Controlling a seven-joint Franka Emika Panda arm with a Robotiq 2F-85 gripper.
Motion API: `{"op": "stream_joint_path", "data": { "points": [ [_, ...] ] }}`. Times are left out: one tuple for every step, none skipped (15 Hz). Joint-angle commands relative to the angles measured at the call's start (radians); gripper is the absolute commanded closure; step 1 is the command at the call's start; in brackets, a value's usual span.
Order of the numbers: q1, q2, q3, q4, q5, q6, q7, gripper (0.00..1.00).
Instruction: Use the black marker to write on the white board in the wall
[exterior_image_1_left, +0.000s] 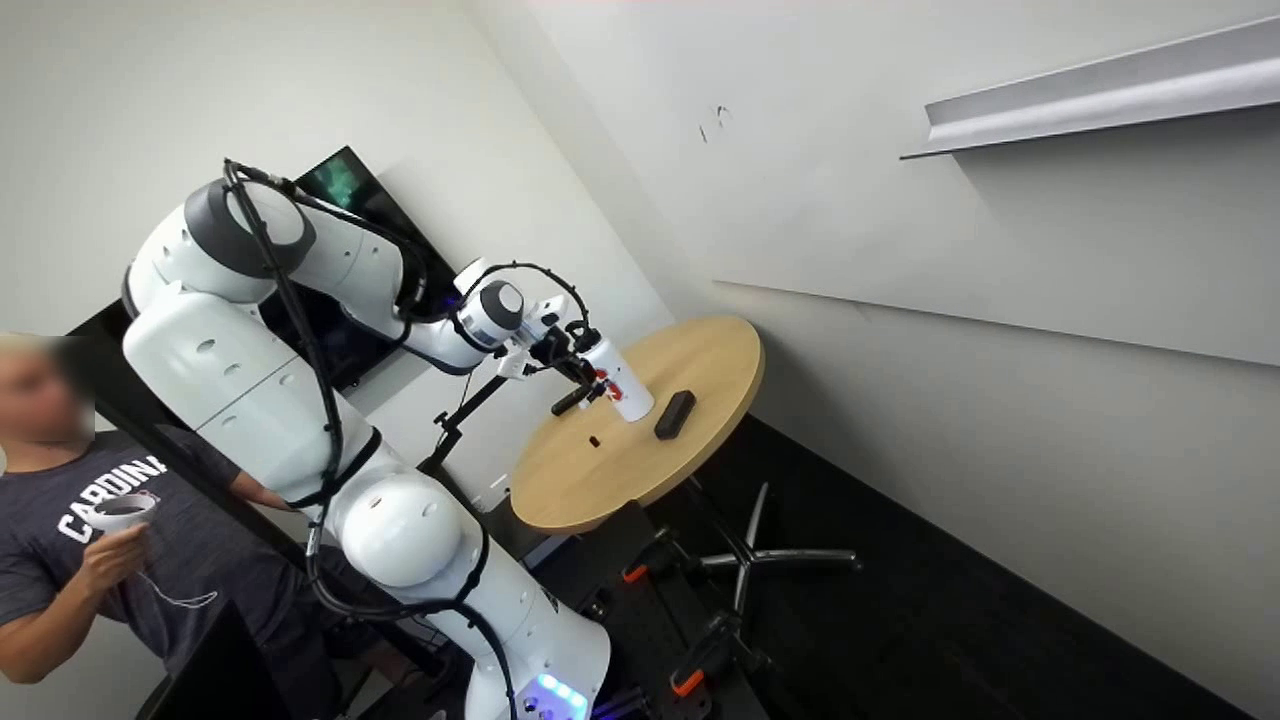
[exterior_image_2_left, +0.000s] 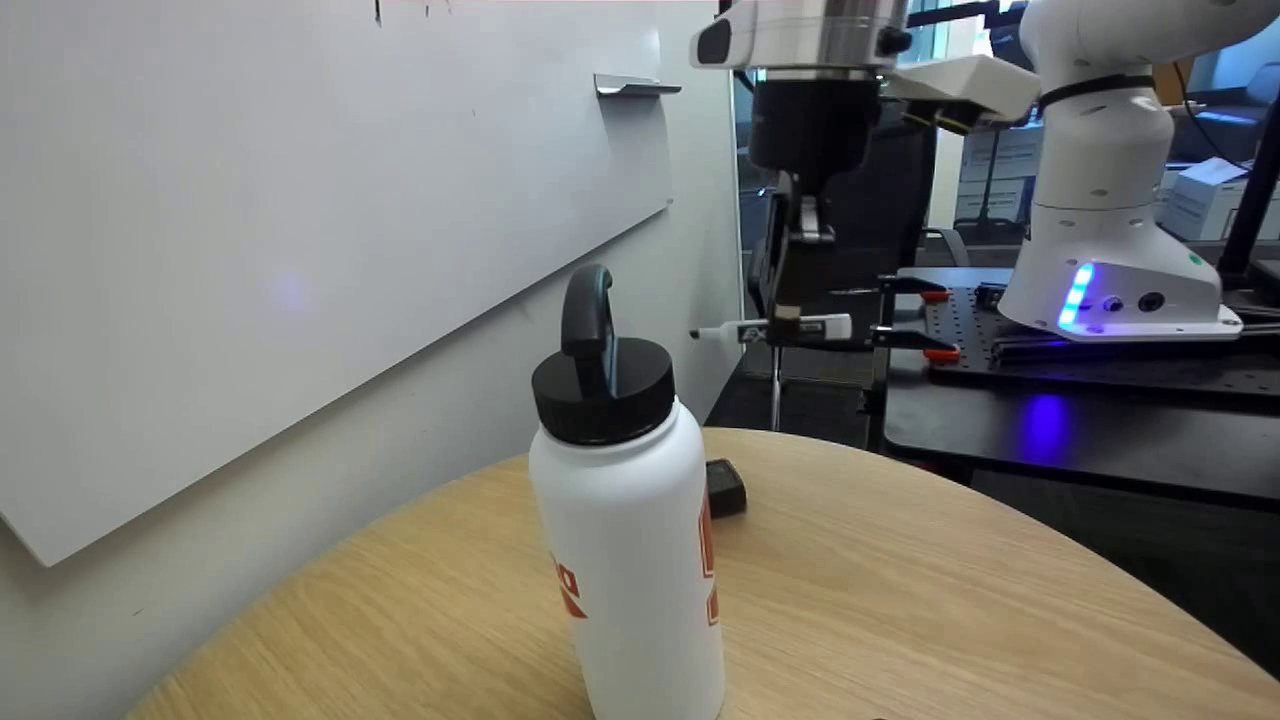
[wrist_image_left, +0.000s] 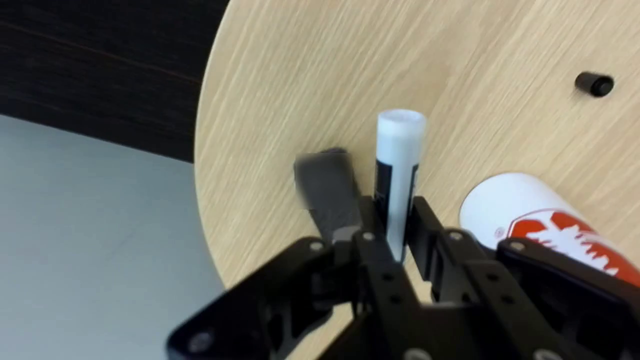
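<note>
The black marker (exterior_image_2_left: 826, 327), white-bodied with a black label and dark tip, lies roughly level between the fingers of my gripper (exterior_image_2_left: 786, 322), which is shut on it. Its tip points toward the white board side in an exterior view. From the wrist camera the marker's (wrist_image_left: 400, 137) blunt white end shows between the fingertips of the gripper (wrist_image_left: 394, 206); the tip is hidden there. The white board (exterior_image_1_left: 850, 190) is a large panel on the wall with a few small black strokes. Gripper and marker hang above the table, apart from the white board (exterior_image_2_left: 330, 200).
On the round wooden table (exterior_image_2_left: 900, 600) stand a white bottle (exterior_image_2_left: 630, 560) with red print and a dark eraser-like block (wrist_image_left: 327, 187). A small black cap (wrist_image_left: 593, 84) lies nearby. A metal ledge (exterior_image_1_left: 1100, 100) juts from the board. A person (exterior_image_1_left: 110, 590) sits behind the arm.
</note>
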Motion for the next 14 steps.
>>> {"op": "stream_joint_path", "data": {
  "points": [
    [-0.007,-0.138,-0.071,0.074,0.003,-0.184,-0.056,0.95],
    [-0.009,-0.167,-0.090,0.108,0.003,-0.242,-0.079,0.95],
    [-0.015,-0.190,-0.104,0.146,-0.013,-0.314,-0.090,0.95],
    [-0.024,-0.214,-0.114,0.184,-0.027,-0.372,-0.104,0.95],
    [-0.034,-0.232,-0.117,0.219,-0.048,-0.421,-0.101,0.95],
    [-0.042,-0.243,-0.122,0.263,-0.059,-0.474,-0.120,0.95],
    [-0.052,-0.247,-0.124,0.302,-0.077,-0.511,-0.129,0.95],
    [-0.060,-0.242,-0.125,0.338,-0.090,-0.531,-0.147,0.95],
    [-0.052,-0.246,-0.114,0.278,-0.064,-0.473,-0.113,0.95],
    [-0.057,-0.251,-0.114,0.298,-0.064,-0.483,-0.119,0.80],
    [-0.056,-0.251,-0.113,0.297,-0.064,-0.483,-0.119,0.80],
    [-0.056,-0.249,-0.112,0.291,-0.065,-0.483,-0.118,0.80],
    [-0.055,-0.244,-0.110,0.288,-0.065,-0.483,-0.118,0.80],
    [-0.054,-0.240,-0.109,0.286,-0.065,-0.483,-0.117,0.80]
  ]
}}
